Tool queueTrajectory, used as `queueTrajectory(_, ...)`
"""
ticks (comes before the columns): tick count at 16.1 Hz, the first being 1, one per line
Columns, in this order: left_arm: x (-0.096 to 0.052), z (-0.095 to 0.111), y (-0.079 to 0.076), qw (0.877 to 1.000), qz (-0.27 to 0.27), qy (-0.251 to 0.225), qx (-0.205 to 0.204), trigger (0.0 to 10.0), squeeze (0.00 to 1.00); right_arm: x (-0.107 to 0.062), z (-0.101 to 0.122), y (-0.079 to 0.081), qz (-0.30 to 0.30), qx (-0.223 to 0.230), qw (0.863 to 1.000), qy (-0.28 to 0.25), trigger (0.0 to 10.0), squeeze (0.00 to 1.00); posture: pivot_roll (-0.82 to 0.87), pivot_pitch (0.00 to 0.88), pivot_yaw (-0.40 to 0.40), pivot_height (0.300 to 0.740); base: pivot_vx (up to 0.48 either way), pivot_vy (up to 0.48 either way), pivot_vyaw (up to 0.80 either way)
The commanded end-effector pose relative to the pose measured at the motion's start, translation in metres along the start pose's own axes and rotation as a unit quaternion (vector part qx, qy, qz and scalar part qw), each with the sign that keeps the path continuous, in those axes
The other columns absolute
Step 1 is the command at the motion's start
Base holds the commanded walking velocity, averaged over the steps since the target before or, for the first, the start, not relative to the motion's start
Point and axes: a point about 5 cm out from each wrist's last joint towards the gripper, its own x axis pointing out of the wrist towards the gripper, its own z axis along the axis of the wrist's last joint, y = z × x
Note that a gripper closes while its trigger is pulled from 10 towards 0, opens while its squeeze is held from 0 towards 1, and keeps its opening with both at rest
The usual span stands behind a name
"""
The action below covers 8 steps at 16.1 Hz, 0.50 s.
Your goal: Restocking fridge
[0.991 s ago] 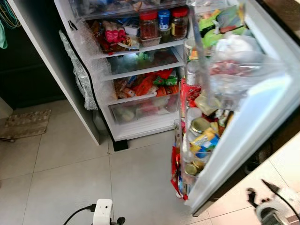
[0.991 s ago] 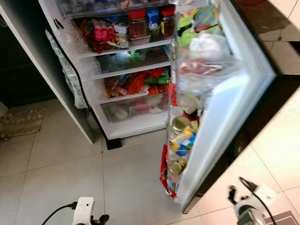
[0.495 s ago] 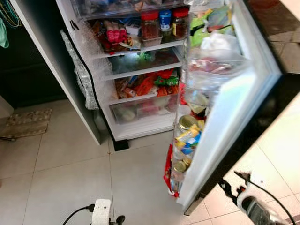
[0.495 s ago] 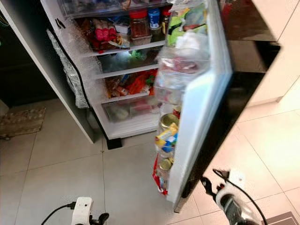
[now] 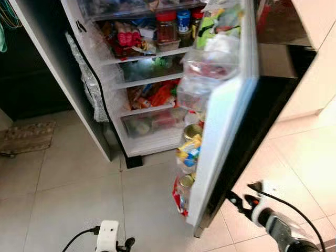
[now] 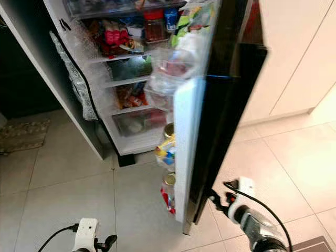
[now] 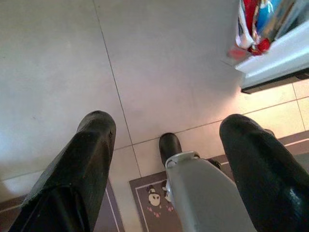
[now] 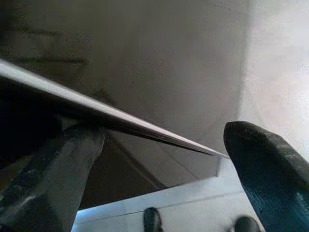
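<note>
The fridge [image 5: 152, 79] stands open, its lit shelves packed with red-lidded jars [image 5: 167, 26], packets and a clear drawer [image 5: 149, 123]. Its door [image 5: 223, 126] is swung partway in, white inner edge toward me, black outer face [image 6: 226, 105] to the right. Cans and packets fill the door bins [image 5: 189, 149]. My right gripper [image 5: 239, 202] is open, low against the door's black outer face near its bottom corner; in the right wrist view the door's edge [image 8: 120, 126] runs between the fingers [image 8: 263, 164]. My left gripper [image 7: 168, 121] hangs open over the floor.
Cream cabinets [image 6: 294, 58] stand right of the door. A beige mat [image 5: 29, 137] lies on the tiled floor at the left, beside a dark opening. A grey printed mat [image 7: 149, 198] lies under my left arm. Open tile lies before the fridge.
The door has swung well to the left toward the fridge, covering more of the shelves. My right gripper has followed it leftward along the outer face. The left arm hangs as before.
</note>
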Motion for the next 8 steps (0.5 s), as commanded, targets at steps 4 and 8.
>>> queueTrajectory(4,-0.002,-0.017,-0.01,0.999,0.007,0.04,-0.012,10.0,0.0,0.004,0.001,0.014,0.067,-0.026,0.997,-0.003,10.0,0.0,-0.05,0.133,0.039,0.74,0.0,0.0,0.0)
queueTrajectory(8,0.0,-0.016,-0.015,0.999,0.007,0.04,-0.013,10.0,0.0,0.012,0.019,0.027,0.088,-0.048,0.994,-0.034,10.0,0.0,-0.04,0.133,0.038,0.74,0.0,0.0,0.0)
